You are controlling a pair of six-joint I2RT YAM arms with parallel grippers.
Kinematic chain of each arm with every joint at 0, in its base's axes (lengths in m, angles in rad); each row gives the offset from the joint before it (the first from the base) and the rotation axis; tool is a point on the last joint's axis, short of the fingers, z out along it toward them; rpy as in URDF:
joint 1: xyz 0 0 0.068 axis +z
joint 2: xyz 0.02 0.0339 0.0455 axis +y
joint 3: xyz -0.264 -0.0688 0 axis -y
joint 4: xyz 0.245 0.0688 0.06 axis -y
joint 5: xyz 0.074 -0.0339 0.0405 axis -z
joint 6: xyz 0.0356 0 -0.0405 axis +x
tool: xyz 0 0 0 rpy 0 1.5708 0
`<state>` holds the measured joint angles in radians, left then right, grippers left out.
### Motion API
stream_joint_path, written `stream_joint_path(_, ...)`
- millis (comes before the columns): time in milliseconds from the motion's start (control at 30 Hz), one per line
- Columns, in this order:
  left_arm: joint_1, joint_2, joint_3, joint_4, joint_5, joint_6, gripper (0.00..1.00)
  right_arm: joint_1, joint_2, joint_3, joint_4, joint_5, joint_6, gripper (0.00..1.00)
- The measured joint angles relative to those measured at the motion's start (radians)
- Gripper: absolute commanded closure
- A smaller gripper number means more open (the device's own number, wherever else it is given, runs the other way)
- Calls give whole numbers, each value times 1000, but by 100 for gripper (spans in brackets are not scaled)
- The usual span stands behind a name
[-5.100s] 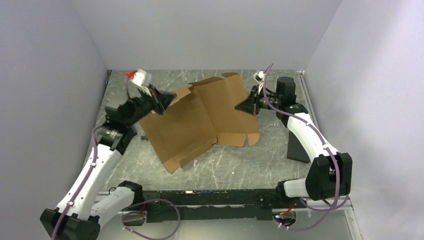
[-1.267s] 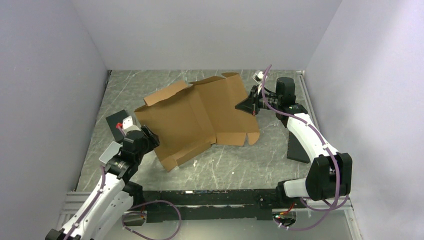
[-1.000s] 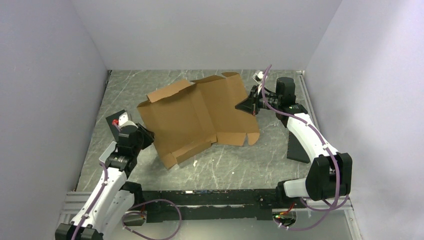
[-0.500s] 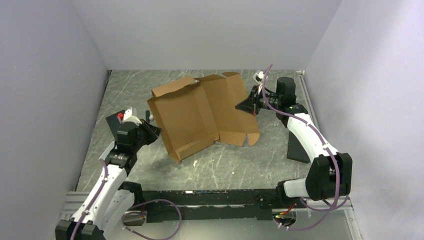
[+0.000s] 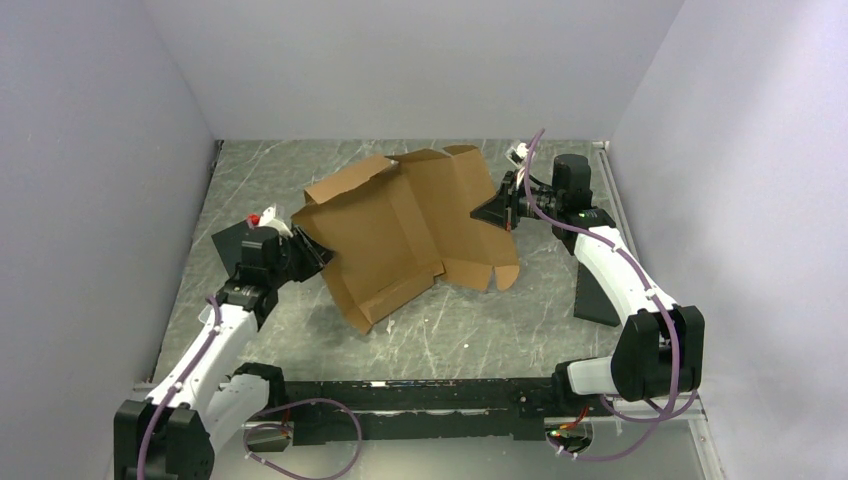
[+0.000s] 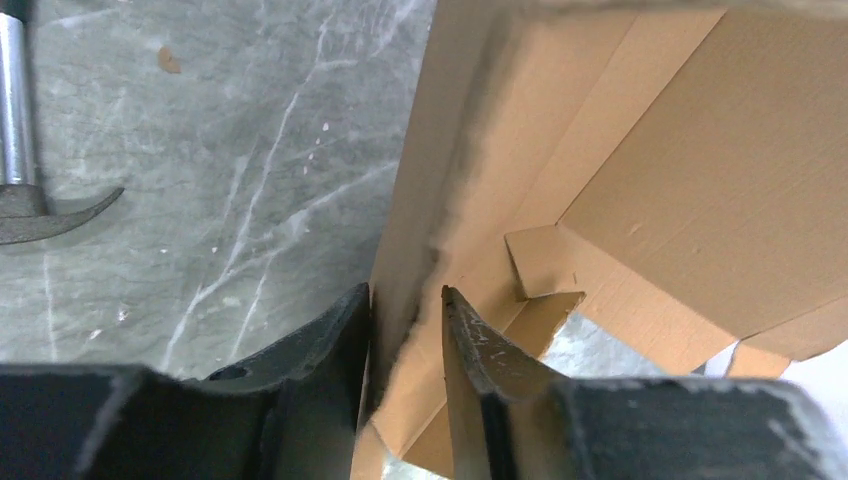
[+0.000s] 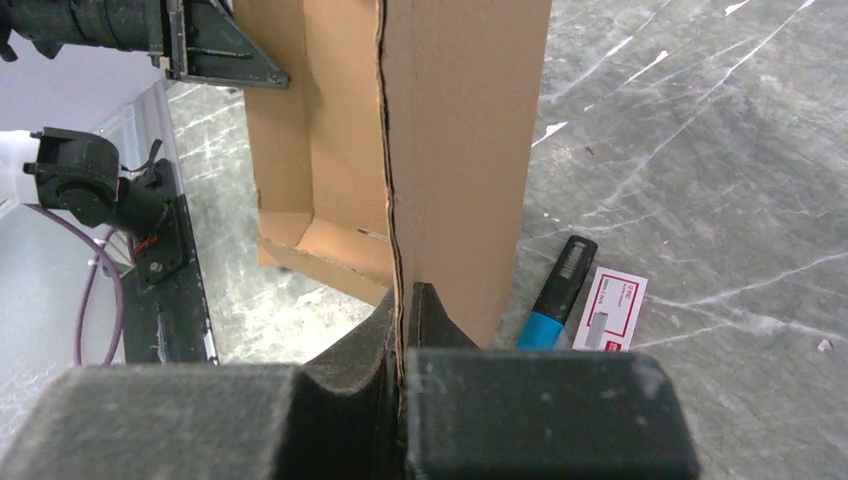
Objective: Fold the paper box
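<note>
No legible text found. Red and grey print seen on small white card beside blue-black marker; characters too small to be read.

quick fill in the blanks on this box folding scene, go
The paper box is made of brown ___.
The ___ tool is clamped shut on its edge.
The left tool has cardboard ___ its fingers.
Beside the white card lies a marker with a ___ barrel.
Missing: cardboard; right; between; black.
</note>
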<state>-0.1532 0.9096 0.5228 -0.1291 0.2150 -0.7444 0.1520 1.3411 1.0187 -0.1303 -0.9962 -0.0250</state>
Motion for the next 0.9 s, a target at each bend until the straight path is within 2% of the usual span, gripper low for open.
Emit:
stream_joint_path(100, 0, -13, 10, -36, 5, 11, 35, 0, 0, 0, 0, 1, -3, 100)
stream_joint_path(200, 0, -86, 22, -118, -26, 21, 32, 0, 0, 0, 0, 3, -10, 100)
stream_joint_path(367, 0, -266, 43, -303, -110, 10, 32, 0, 0, 0, 0, 16, -13, 100)
stream_joint_path(467, 0, -351, 45, -393, -116, -10, 38, 0, 1, 0, -1, 21, -16, 100)
stream_joint_path(633, 0, -449, 42, -461, 13, -21, 48, 0, 6, 0, -1, 23, -16, 100)
stream_joint_path(767, -1, -421, 21, -416, 155, -26, 51, 0, 11, 0, 2, 23, -16, 100)
stream_joint_path(900, -32, -282, -6, -318, 220, -29, 51, 0, 16, 0, 8, 23, -8, 100)
